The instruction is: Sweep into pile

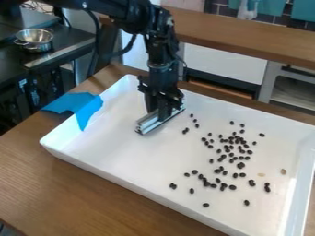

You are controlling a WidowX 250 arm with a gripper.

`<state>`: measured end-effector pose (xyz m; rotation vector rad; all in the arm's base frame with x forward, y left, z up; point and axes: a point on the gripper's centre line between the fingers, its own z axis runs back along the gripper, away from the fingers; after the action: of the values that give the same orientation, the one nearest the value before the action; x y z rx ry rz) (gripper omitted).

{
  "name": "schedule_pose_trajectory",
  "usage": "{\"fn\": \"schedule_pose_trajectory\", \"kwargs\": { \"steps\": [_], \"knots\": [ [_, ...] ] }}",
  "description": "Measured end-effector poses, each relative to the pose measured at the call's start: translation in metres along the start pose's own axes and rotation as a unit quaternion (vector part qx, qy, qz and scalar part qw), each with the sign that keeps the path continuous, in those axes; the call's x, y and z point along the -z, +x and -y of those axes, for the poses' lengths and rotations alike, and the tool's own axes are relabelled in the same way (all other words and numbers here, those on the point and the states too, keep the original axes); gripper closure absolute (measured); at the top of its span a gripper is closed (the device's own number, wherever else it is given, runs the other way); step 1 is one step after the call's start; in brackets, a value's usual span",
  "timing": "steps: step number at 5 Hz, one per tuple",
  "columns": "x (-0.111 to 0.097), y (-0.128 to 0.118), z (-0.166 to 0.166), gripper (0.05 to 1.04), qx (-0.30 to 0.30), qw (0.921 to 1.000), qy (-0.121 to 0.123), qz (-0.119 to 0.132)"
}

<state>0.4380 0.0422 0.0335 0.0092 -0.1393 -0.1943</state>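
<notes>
Sweep step, beans (241, 165) scattered.
My pincer (159, 113) is closed on bar (147, 124); next: push strays inward.

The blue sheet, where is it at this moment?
At the left of the camera view, the blue sheet lies across the rim of the white tray, left of the gripper.

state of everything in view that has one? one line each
jaws: closed on the metal bar
metal bar: held low over or on the tray floor, can't tell which
black beans: scattered, not yet piled
tray: upright on the wooden table
blue sheet: bent over the tray rim
metal bowl: upright, on the dark counter
</notes>
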Motion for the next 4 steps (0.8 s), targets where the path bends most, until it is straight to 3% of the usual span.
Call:
{"fn": "schedule_pose_trajectory", "kwargs": {
  "steps": [3,4],
  "knots": [
    [0.008,-0.007,0.037,0.725,0.035,0.9994,0.002,0.000],
    [0.006,-0.012,0.071,0.725,0.066,0.9978,-0.006,-0.001]
  ]
}}
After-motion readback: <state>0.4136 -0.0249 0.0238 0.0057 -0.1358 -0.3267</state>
